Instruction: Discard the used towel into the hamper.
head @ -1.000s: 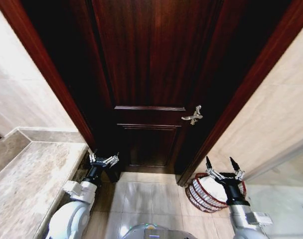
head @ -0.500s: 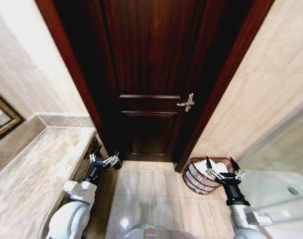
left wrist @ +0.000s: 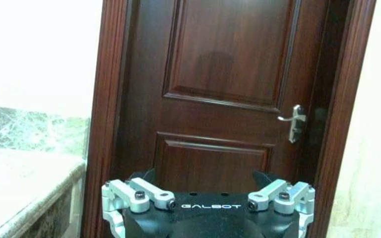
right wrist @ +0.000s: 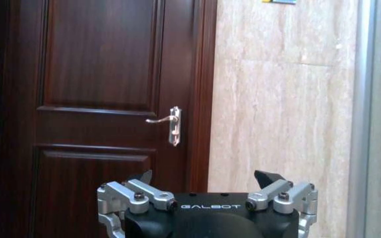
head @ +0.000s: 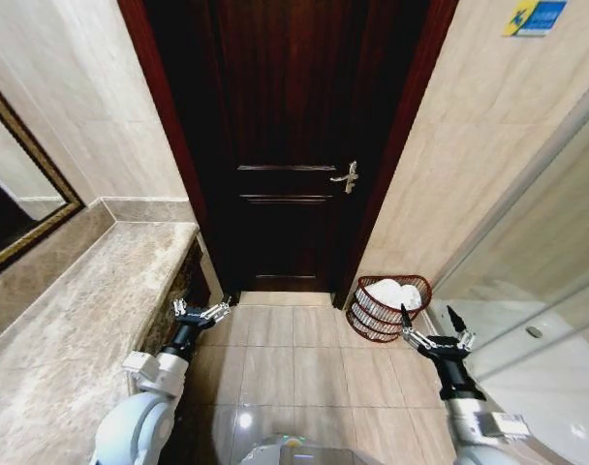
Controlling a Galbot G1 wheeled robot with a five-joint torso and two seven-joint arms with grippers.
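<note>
- Our left gripper (head: 201, 311) hangs at 7 o'clock in the head view, beside the marble surface (head: 72, 320), fingers spread wide, holding nothing.
- Our right gripper (head: 437, 337) sits at 5 o'clock, fingers wide too, empty, well above and away from the hamper.
- The hamper (head: 372, 322) stands on the tiled floor (head: 294, 368) at 4 o'clock, by the door frame, right of the dark door (head: 290, 145).
- Inside the hamper: a white crumpled towel (head: 391, 293), filling most of the basket and rising about to rim level.
- We judge the towel is already in and the drop looks done.
- Risk: the right gripper is well above the hamper; a swing forward and down could clip the thin wire rim and tip it, spilling the towel.
- Risk: the towel sits high, so a nudge could flop part of it over the rim.
- Risk: the door handle (head: 347, 177) is straight ahead; driving forward could bump the door.
</note>
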